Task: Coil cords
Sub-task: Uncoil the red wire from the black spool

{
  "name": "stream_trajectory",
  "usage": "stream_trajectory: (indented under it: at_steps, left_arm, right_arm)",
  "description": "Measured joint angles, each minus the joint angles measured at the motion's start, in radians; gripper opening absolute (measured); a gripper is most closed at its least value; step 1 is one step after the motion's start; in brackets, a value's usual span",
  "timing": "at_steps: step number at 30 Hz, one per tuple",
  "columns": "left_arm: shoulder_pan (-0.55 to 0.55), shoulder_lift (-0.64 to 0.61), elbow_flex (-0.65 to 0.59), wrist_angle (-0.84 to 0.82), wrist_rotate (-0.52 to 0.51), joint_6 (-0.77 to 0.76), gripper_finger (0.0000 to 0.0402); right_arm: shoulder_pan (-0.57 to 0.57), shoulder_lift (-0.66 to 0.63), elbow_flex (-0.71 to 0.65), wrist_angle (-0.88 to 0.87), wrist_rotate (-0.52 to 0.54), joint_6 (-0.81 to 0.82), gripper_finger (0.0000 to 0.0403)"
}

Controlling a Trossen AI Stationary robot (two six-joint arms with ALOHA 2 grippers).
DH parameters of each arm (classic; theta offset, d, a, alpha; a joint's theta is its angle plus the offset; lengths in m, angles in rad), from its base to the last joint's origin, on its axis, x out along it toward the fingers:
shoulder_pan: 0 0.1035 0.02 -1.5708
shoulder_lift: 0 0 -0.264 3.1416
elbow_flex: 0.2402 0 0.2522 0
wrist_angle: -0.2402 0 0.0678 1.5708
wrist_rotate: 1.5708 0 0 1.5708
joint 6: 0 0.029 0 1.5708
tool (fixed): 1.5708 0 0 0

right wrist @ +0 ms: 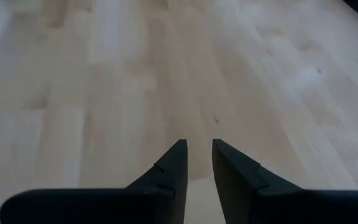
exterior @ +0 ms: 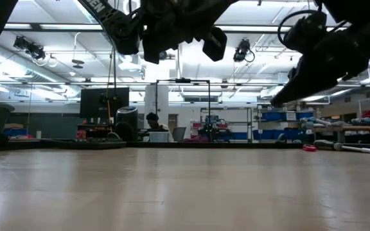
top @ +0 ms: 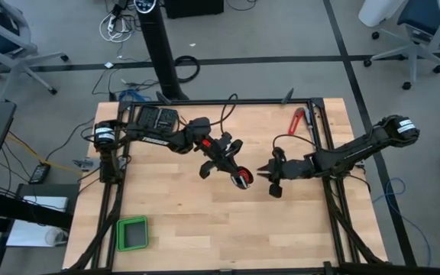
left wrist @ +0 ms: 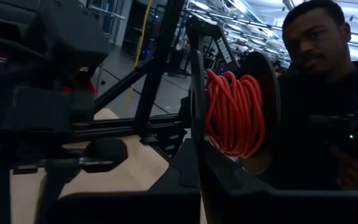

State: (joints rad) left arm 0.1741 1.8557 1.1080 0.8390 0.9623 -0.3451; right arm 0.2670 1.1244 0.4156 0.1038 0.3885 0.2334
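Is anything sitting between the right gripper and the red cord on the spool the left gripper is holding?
Nothing visible does. In the high view the right gripper points across a short stretch of bare wooden table at the coiled red cord on its dark spool, held up by the left gripper. The red-handled hand tool lies well off, near the far edge.

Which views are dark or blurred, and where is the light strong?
Low view: ceiling lights glare from behind, so both arms show only as black shapes. Left wrist view: dim and soft, yet the red cord on its spool stands out. Right wrist view: evenly lit table, slightly blurred. High view: even light, soft shadows.
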Motion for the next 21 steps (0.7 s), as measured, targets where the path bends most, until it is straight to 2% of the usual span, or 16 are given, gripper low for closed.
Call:
stream_trajectory:
  at_steps: [4, 11, 21]
  left_arm:
    - [0.007, 0.0, 0.0, -0.066, -0.061, 0.056, 0.0]
    - [0.025, 0.0, 0.0, -0.293, -0.246, 0.203, 0.0]
    - [0.024, 0.0, -0.001, -0.291, -0.326, 0.214, 0.0]
  right_arm:
    - [0.033, 0.0, 0.0, 0.12, 0.006, -0.057, 0.0073]
    - [0.12, 0.0, 0.0, 0.185, 0.144, -0.149, 0.0073]
    - [0.132, 0.0, 0.0, 0.211, 0.15, -0.172, 0.0073]
